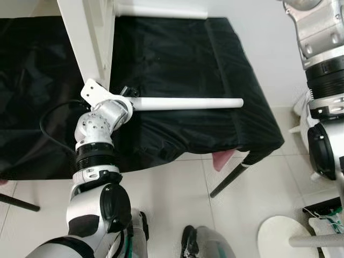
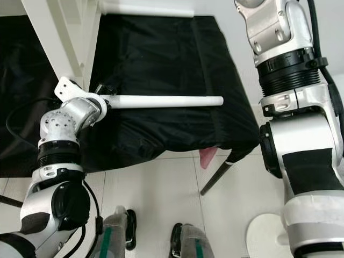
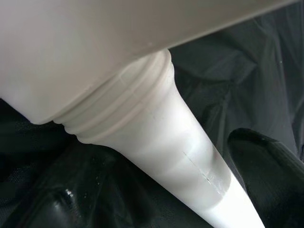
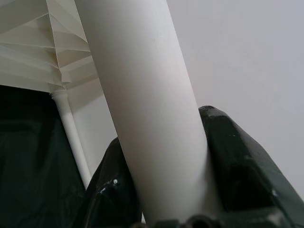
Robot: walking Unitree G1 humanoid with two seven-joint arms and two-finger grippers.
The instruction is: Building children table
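The white tabletop stands on edge on a black-covered surface. A white table leg sticks out level from its lower corner to the right. My left gripper is open around that leg close to the tabletop. The left wrist view has the leg's threaded end seated in the white tabletop, with a black finger beside it. A second leg juts from the top corner. My right arm reaches up; my right gripper is shut on a white leg.
The black cloth covers a low table with a dark slanted leg. A pink object peeks from under the cloth's edge. A white round part lies on the tiled floor at the right, near my feet.
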